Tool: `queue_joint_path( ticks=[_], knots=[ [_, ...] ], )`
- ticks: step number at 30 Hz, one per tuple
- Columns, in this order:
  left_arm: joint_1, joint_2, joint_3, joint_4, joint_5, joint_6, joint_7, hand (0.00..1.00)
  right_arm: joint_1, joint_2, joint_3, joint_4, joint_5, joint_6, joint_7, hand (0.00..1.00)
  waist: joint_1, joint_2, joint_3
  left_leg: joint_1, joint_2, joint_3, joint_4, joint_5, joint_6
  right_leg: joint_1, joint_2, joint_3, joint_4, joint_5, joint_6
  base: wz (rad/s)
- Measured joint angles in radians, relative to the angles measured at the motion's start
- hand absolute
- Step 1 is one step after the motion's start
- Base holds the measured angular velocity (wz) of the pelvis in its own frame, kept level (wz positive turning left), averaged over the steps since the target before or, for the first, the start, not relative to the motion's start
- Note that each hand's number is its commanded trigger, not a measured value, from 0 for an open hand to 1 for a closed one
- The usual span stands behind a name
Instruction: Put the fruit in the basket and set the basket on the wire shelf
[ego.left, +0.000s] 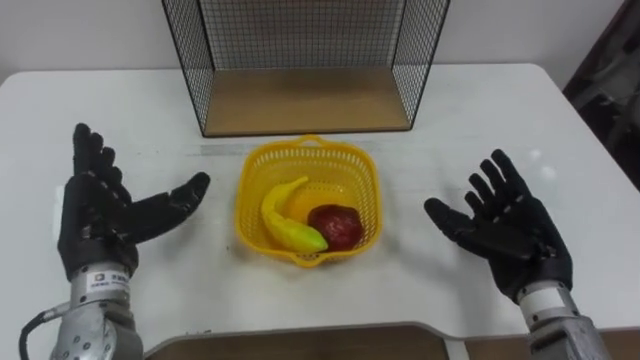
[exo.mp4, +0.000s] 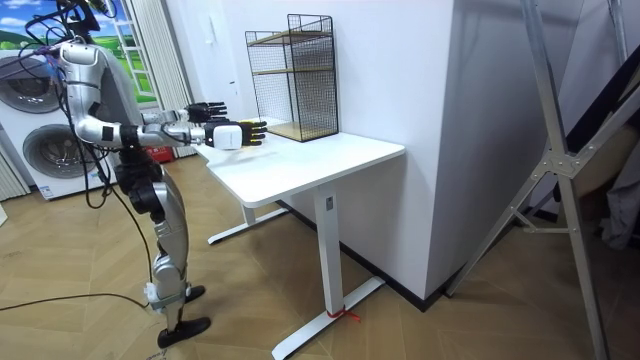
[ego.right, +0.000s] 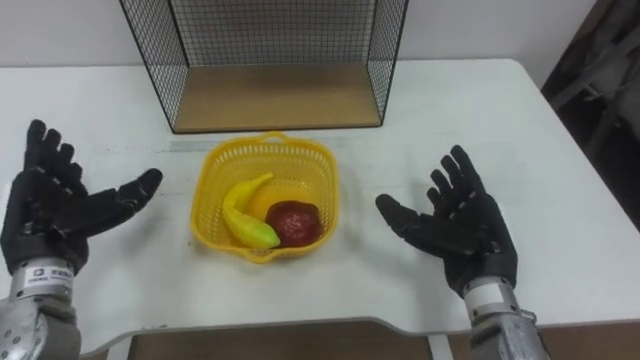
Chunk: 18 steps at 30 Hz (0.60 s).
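A yellow plastic basket (ego.left: 357, 172) (ego.right: 318, 165) sits on the white table (ego.left: 120, 110) just in front of the wire shelf (ego.left: 305, 100) (ego.right: 275, 95) (exo.mp4: 292, 75). Inside the basket lie a yellow banana (ego.left: 284, 216) (ego.right: 242, 211) and a dark red apple (ego.left: 336, 225) (ego.right: 293, 221). My left hand (ego.left: 100, 205) (ego.right: 50, 215) hovers open to the left of the basket, palm turned inward. On the basket's right my right hand (ego.left: 510, 230) (ego.right: 455, 225) is open too, palm facing the basket. Neither hand touches it.
The shelf has black mesh walls and a wooden bottom board, open toward me. A dark object (ego.left: 610, 70) stands past the table's right edge. In the room view I stand at the table's end, with washing machines (exo.mp4: 40, 130) behind me.
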Motion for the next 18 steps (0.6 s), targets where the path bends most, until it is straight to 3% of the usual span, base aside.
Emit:
queue_joint_path(
  ticks=[5, 18],
  knots=[
    [0.000, -0.001, -0.040, 0.086, -0.006, 0.000, -0.016, 0.00, -0.021, 0.000, 0.028, 0.026, 0.000, -0.001, 0.009, 0.00, 0.002, 0.013, -0.0074, 0.003, 0.001, 0.000, 0.000, 0.000, 0.000, -0.002, 0.000, 0.004, 0.008, 0.000, 0.000, -0.02],
    [0.000, -0.021, -0.071, 0.119, -0.025, 0.016, -0.055, 0.00, -0.036, 0.006, 0.069, 0.048, -0.005, 0.000, 0.031, 0.00, 0.006, 0.012, -0.0065, -0.011, 0.002, 0.012, 0.002, 0.000, 0.000, -0.021, 0.001, 0.009, 0.018, 0.000, 0.000, -0.02]
  ],
)
